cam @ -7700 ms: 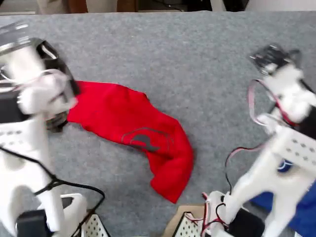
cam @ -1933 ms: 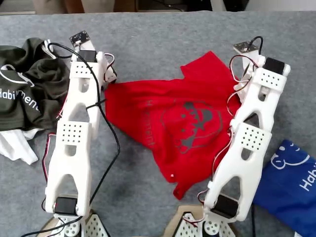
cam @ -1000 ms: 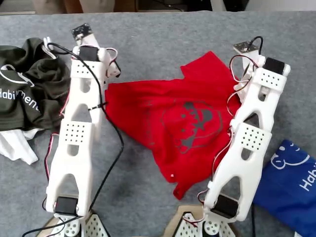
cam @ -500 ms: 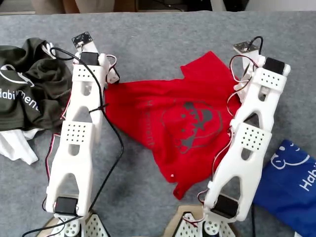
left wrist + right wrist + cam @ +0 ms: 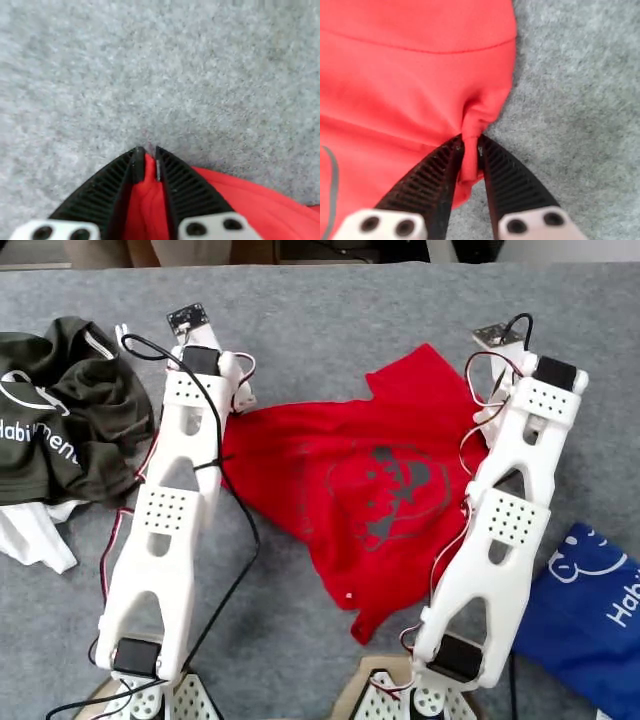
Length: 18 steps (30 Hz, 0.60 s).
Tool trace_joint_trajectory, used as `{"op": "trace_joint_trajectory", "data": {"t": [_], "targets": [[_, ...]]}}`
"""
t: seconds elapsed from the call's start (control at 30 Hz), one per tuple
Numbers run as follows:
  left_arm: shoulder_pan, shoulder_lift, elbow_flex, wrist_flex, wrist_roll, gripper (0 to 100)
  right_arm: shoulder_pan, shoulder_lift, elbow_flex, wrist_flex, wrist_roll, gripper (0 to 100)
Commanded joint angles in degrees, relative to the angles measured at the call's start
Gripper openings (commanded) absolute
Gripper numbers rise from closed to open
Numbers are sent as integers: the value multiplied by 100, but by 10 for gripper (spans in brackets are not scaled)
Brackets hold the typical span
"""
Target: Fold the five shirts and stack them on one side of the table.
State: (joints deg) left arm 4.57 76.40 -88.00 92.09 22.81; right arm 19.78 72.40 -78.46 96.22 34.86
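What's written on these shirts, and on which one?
On the dark green shirt: white lettering, cut off by folds and the picture's edge; not readable whole.
On the blue shirt: white lettering, cut off at the edge.
On the red shirt: a grey emblem; faint lettering beside it is too blurred to read.

A spread shirt (image 5: pixel 370 490) lies between a shirt heap (image 5: pixel 60 415) leftward and a lone shirt (image 5: pixel 585 605) rightward.

1. The red shirt (image 5: pixel 370 480) lay spread but rumpled in the middle of the table (image 5: pixel 400 310), grey print up. The left pincer (image 5: pixel 150 156) and right pincer (image 5: pixel 470 145) each nipped a fold of its edge.
2. The dark green shirt (image 5: pixel 60 410) sat crumpled at the left, overlapping a white shirt (image 5: pixel 30 540).
3. The blue shirt (image 5: pixel 585 600) lay at the near right.
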Motion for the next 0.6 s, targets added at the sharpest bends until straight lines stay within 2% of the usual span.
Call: {"op": "trace_joint_trajectory", "data": {"t": [0.0,0.17,0.4,0.57], "targets": [[132,-40,-62,9,44,26,-31,4,-127,-105,-35,6],[88,-48,-44,44,44,19,-31,-75,-330,-35,-79,11],[35,-198,-633,774,18,19,-207,-215,-1429,563,-35,164],[-114,-268,-738,879,-229,19,-505,-268,-1464,580,-70,175]]}}
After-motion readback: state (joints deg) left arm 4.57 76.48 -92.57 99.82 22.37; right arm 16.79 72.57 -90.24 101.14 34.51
